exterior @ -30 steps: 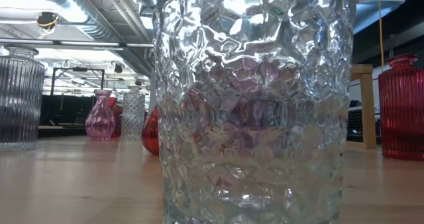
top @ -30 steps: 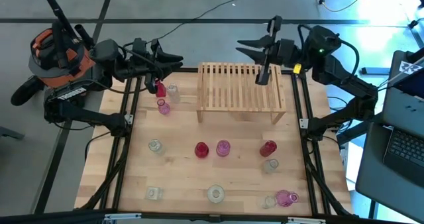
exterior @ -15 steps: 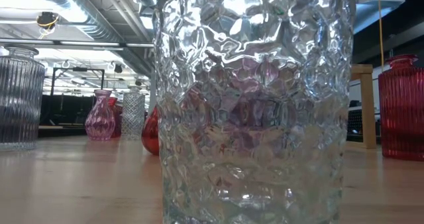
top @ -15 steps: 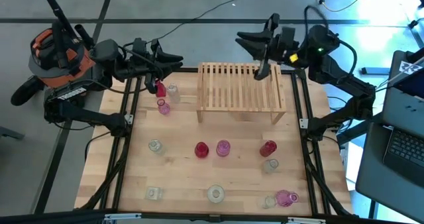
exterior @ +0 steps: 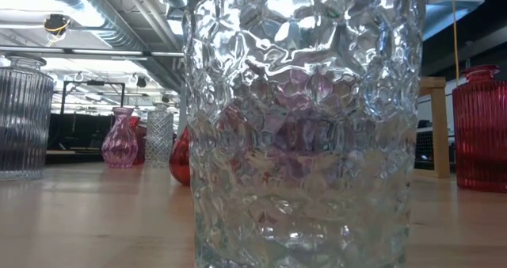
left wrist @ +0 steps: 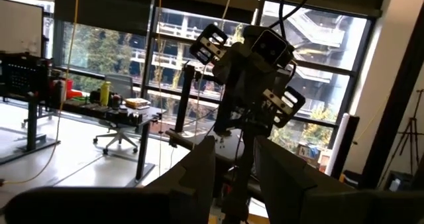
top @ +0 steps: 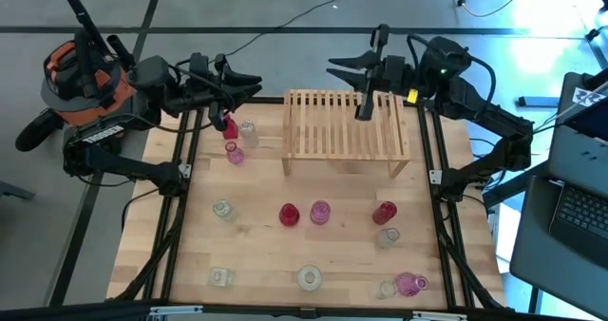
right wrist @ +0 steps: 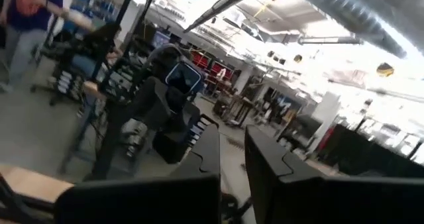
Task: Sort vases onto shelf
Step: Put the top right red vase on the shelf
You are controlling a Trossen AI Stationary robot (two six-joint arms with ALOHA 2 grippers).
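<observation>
The light wooden shelf stands at the far middle of the table. A red vase, a clear one and a pink one stand on their bases left of it. Several more vases, among them red, pink and red, stand across the near half. A dimpled clear vase fills the low view. My left gripper hovers high over the far left corner, open, nothing between its fingers. My right gripper hovers high above the shelf's far edge, shut and holding nothing.
A laptop sits beyond the table's right edge and an orange-and-black device beyond the far left corner. Dark frame rails run along both table sides. A person stands in the room behind.
My right gripper has shifted a little toward the table's left, along the shelf's far edge, staying high and shut. The vases and the shelf have kept their places.
</observation>
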